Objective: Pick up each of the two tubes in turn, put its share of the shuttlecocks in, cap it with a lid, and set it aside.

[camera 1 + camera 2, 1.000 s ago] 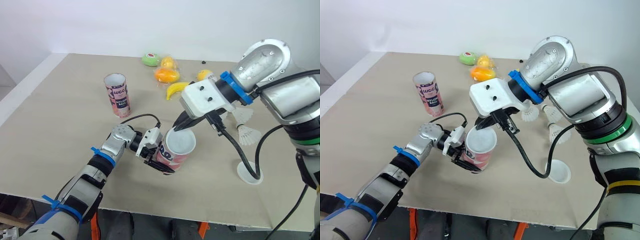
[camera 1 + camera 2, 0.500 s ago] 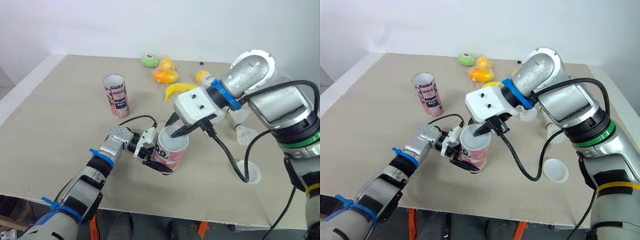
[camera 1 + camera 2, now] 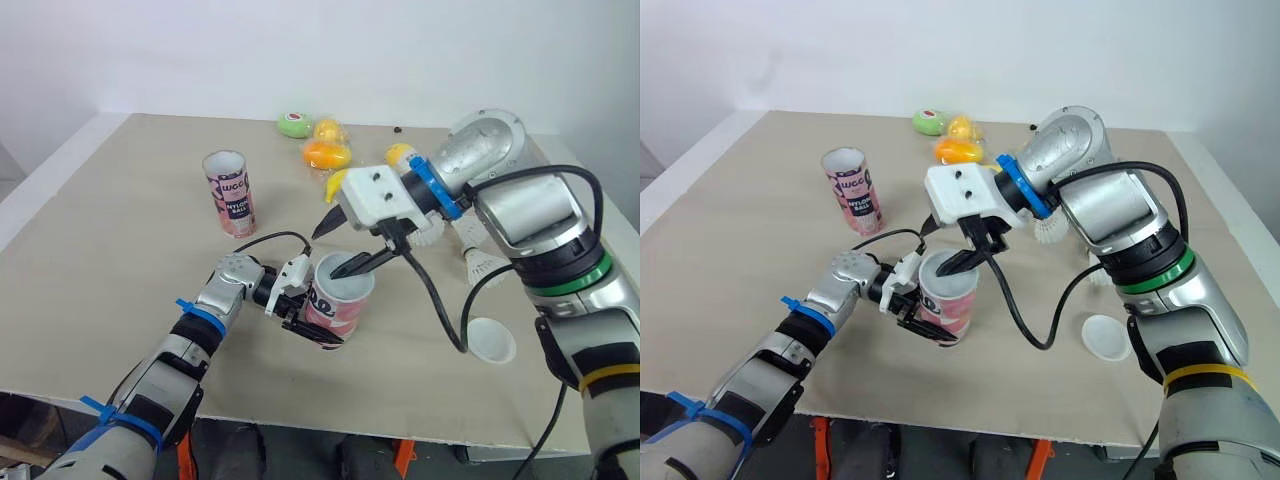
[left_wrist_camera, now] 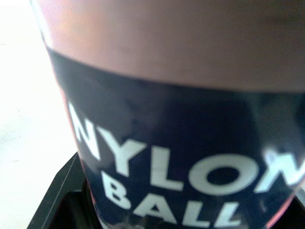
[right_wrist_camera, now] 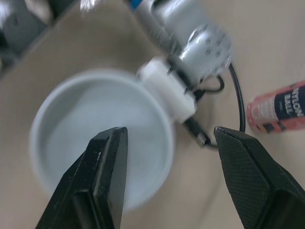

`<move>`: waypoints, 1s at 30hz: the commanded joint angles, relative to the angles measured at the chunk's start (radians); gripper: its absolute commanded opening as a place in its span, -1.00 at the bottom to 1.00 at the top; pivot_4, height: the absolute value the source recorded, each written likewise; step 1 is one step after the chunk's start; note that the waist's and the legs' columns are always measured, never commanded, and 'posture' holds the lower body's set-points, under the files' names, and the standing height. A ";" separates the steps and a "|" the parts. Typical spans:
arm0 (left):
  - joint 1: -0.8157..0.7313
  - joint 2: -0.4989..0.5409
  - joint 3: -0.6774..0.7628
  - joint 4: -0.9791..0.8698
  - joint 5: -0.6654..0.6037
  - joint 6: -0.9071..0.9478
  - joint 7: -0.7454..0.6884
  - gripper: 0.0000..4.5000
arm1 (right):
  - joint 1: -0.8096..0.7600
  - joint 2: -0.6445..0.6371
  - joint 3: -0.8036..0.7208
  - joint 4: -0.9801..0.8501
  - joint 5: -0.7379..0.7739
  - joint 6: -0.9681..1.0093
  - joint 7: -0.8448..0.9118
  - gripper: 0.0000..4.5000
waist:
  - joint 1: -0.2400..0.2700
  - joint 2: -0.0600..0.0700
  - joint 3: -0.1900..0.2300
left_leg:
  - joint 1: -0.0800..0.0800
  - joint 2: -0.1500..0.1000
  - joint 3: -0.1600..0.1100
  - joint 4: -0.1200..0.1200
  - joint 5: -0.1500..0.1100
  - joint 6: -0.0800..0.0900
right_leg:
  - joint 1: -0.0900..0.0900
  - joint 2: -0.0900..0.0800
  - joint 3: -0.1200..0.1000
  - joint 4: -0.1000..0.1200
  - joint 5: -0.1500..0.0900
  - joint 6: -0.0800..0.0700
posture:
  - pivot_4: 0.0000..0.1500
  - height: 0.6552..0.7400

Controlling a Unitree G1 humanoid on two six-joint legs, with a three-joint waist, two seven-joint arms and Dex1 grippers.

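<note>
1. Spread wide now, where a second ago its fingers pinched together at the rim, the right tool [image 3: 325,253] hangs just above the tube [image 3: 335,308] and holds nothing.
2. Nearest of all, the left tool [image 3: 305,318] clasps that pink tube by its side; its wrist view has the words "NYLON BALL" pressed right up against the fingers. The tube stands on the worktop [image 3: 120,220], leaning a little away from the left tool.
3. A white lid [image 3: 343,283] sits on the tube's mouth. One finger of the right tool reaches over the lid, and the other stands clear of it on the far side. I cannot tell whether the near finger touches the lid.
4. A second lid [image 3: 490,340] lies flat on the worktop, well to the right of both tools.
5. At least three shuttlecocks lie loose behind the right tool's arm, two [image 3: 478,263] on its right and one [image 3: 432,228] partly hidden by its wrist.
6. A second tube [image 3: 229,192] stands upright and open beyond the left tool, well apart from it.
7. Farthest off, a cluster of fruit [image 3: 328,155] lies beyond the right tool.
</note>
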 commanded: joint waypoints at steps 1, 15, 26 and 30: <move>0.015 0.003 -0.031 0.012 0.032 0.013 -0.014 0.37 | -0.054 -0.043 -0.084 -0.028 0.073 0.053 0.046 0.13 | 0.002 0.000 0.000 | 0.000 0.000 0.000 0.000 0.000 0.000 | 0.000 0.000 0.000 0.000 -0.001 0.000 | 1.00 0.48; 0.011 0.003 -0.022 0.024 0.035 0.009 -0.014 0.37 | 0.024 -0.081 0.084 -0.056 -0.018 -0.018 0.046 -0.96 | -0.001 0.000 0.000 | 0.000 0.000 0.000 -0.001 -0.001 -0.001 | -0.001 0.000 0.000 0.000 -0.002 0.000 | 1.00 0.48; 0.018 -0.004 0.004 0.007 0.030 0.029 -0.014 0.37 | 0.056 -0.040 0.106 -0.016 -0.083 -0.069 0.041 -0.96 | -0.002 -0.001 -0.002 | 0.005 0.000 0.000 -0.001 -0.001 -0.001 | 0.001 0.000 0.000 0.000 -0.002 0.000 | 1.00 0.48; 0.021 -0.007 0.016 0.005 0.031 0.031 -0.014 0.37 | 0.026 -0.046 -0.011 -0.040 0.045 0.008 0.049 -0.96 | -0.002 -0.001 -0.001 | 0.004 0.000 0.000 0.000 -0.001 -0.002 | 0.002 0.000 0.000 0.000 -0.001 0.000 | 1.00 0.48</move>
